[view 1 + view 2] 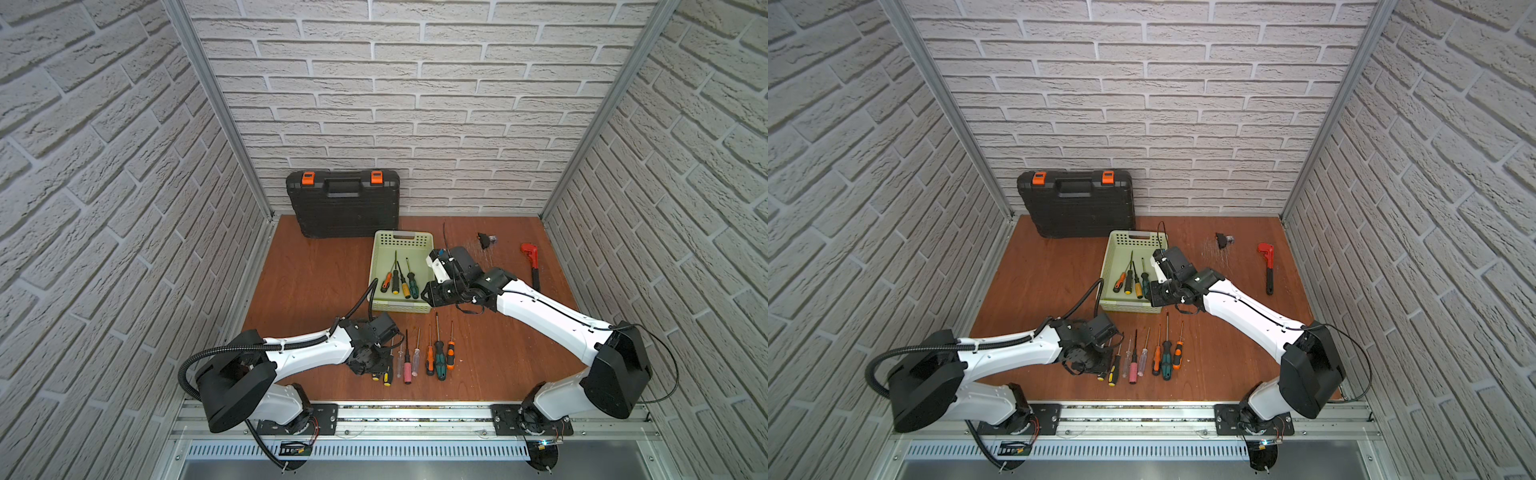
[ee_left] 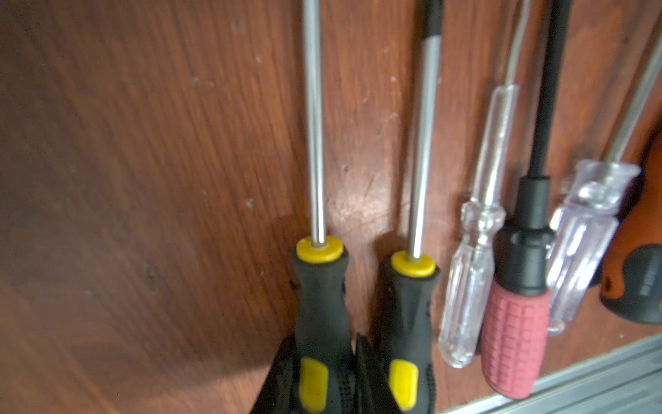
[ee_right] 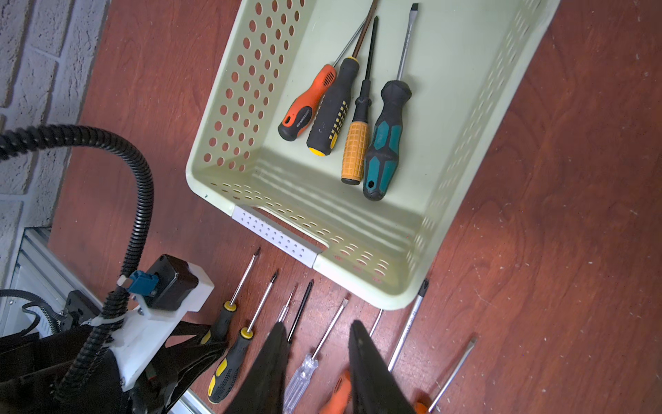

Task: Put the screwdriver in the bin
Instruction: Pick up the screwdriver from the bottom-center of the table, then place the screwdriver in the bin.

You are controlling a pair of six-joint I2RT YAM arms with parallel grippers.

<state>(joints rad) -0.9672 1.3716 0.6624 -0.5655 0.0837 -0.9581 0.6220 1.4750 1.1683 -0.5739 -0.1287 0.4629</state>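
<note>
The screwdriver [image 2: 318, 286] with a black and yellow handle lies at the left end of a row on the brown table, near the front edge. My left gripper [image 2: 322, 338] is shut on its handle, one finger on each side, also seen in the right wrist view [image 3: 206, 344] and in both top views [image 1: 376, 369] [image 1: 1100, 368]. The light green bin [image 1: 401, 239] [image 1: 1136, 239] [image 3: 358, 258] stands behind the row. My right gripper [image 3: 318, 333] hangs open and empty over the bin's near right corner [image 1: 428, 293].
Several screwdrivers [image 1: 399, 278] lie inside the bin. Several more [image 1: 432, 357] lie side by side to the right of the held one. A black tool case [image 1: 343, 210] leans at the back wall. A red pipe wrench [image 1: 532, 262] and a small black part [image 1: 484, 240] lie far right.
</note>
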